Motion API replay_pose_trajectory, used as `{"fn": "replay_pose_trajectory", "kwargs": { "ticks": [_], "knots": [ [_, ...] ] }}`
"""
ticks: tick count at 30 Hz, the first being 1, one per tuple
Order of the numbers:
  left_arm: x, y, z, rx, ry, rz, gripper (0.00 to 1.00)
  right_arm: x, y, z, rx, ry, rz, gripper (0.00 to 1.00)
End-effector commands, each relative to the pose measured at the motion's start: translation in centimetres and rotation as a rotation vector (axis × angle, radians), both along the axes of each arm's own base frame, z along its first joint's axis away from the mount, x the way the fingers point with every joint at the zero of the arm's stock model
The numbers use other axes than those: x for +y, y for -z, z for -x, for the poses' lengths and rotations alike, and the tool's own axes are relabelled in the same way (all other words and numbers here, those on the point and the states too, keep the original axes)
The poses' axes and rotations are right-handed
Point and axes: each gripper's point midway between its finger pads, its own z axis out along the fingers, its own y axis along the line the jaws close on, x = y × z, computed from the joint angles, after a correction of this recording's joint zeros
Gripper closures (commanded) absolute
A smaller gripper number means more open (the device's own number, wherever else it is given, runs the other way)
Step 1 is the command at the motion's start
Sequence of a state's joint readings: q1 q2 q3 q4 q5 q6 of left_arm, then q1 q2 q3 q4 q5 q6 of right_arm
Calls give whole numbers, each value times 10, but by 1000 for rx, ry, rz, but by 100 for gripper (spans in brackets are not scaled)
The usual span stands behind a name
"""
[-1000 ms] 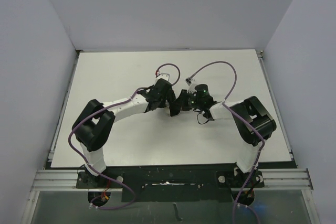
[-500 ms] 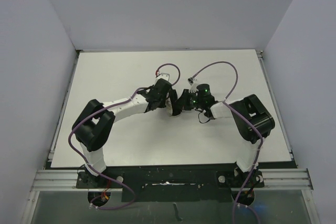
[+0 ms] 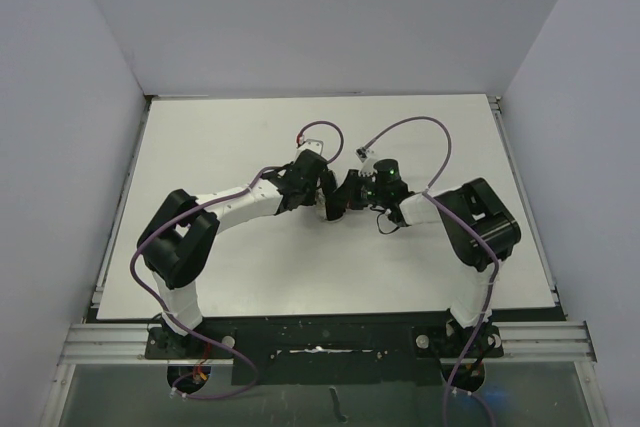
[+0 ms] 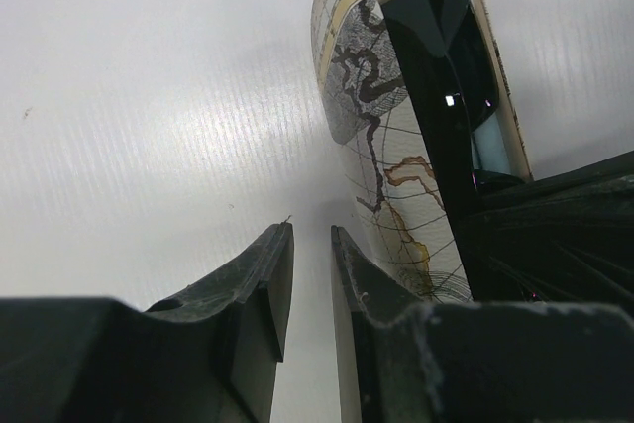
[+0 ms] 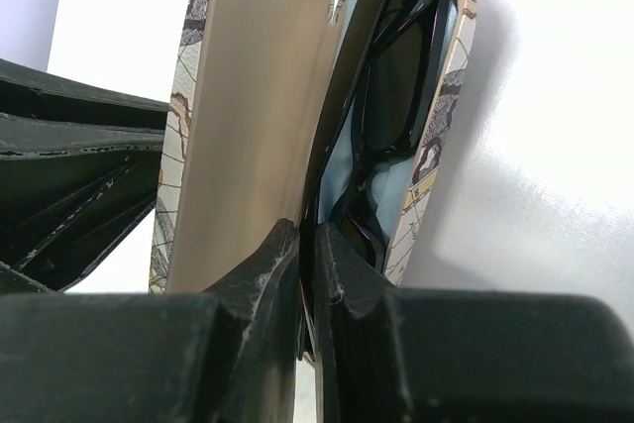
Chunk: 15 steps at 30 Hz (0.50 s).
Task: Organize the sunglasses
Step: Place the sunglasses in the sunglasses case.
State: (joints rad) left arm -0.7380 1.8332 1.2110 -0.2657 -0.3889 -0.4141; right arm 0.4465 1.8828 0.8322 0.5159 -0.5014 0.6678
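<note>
The small all-black sunglasses (image 5: 391,106) lay in one half of the open oblong grey-beige marbled case (image 5: 263,96) on the white table (image 4: 149,96) as I watched remotely. My right pincer (image 5: 307,274) sat with jaws nearly together at the seam beside them; whether it nipped anything, I could not tell. My left pincer (image 4: 312,284) stood narrowly apart, empty, beside the case. I judged the sunglasses light, slick-lensed and fragile, best taken by the frame.

The black sunglasses (image 5: 388,96) lie folded on edge inside the open marbled case (image 5: 441,136), just beyond the right gripper (image 5: 309,245).
</note>
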Motion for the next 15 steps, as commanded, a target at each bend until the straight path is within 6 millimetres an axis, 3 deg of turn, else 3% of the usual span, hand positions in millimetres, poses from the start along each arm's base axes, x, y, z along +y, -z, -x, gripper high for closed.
{"fn": "replay_pose_trajectory", "kwargs": {
  "ticks": [1, 6, 15],
  "knots": [
    [-11, -18, -14, -44, 1, 37, 78, 11, -8, -5, -38, -17, -32, 100],
    [-10, -17, -12, -42, -1, 36, 78, 14, -3, -1, -25, -24, -37, 99],
    [-9, -17, -12, -43, -3, 37, 78, 9, -11, 0, -44, -6, -9, 73]
  ]
}}
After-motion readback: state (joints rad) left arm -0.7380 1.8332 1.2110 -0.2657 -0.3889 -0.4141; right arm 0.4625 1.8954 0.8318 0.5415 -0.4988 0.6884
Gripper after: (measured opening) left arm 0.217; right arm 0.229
